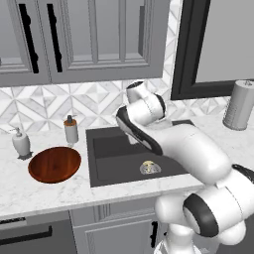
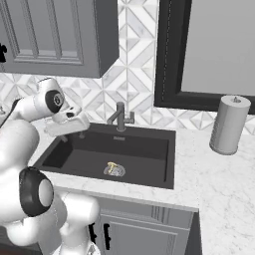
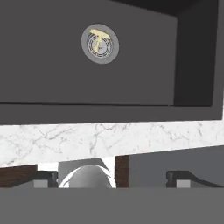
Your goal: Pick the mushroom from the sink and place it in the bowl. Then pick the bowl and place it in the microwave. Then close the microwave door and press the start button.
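open claw [image 3: 109, 177] hovers by the sink [image 1: 106, 149]; mushroom [image 3: 99, 39] on the drain awaits pickup, bowl [image 1: 54, 164] waiting on tabletop.

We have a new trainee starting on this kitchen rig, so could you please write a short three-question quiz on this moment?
1. True or false: the mushroom already lies in the bowl.
2. Where does the mushroom lie? A) on the drain of the sink; B) on the counter; C) between the fingertips of the gripper.
3. Fill in: the jaws of the gripper stand ____, with nothing between them.

Key: 1 false; 2 A; 3 open.
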Robot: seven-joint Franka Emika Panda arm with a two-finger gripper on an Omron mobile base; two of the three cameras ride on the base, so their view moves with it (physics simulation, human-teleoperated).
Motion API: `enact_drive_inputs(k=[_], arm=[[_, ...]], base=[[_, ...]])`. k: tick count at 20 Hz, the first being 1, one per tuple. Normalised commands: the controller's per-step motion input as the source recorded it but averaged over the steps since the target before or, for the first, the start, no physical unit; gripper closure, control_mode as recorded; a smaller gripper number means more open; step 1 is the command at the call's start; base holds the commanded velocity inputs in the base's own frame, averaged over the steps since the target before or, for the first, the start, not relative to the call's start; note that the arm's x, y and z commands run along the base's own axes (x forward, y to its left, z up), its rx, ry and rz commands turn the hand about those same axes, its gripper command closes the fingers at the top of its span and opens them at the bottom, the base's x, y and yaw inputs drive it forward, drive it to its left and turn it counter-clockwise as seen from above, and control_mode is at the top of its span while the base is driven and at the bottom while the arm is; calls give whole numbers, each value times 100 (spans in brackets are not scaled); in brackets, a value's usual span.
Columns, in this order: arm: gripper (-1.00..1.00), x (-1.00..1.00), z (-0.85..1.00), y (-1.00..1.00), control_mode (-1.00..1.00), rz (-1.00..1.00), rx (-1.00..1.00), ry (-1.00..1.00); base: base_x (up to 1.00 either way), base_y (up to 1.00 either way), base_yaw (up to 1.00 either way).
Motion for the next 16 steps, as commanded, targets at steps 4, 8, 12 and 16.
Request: enact_drive_inputs(k=[4,8,12,16], arm=[[-100,45,-88,39,-100,-10,-26,25],[-100,62,-64,-7,-100,-2,-10,14],[-100,53,-63,-37,-100,0,0,10],[-100,41,-81,-42,-100,0,-4,10]], base=[[0,0,0],[0,0,0],[0,0,0],[0,0,0]])
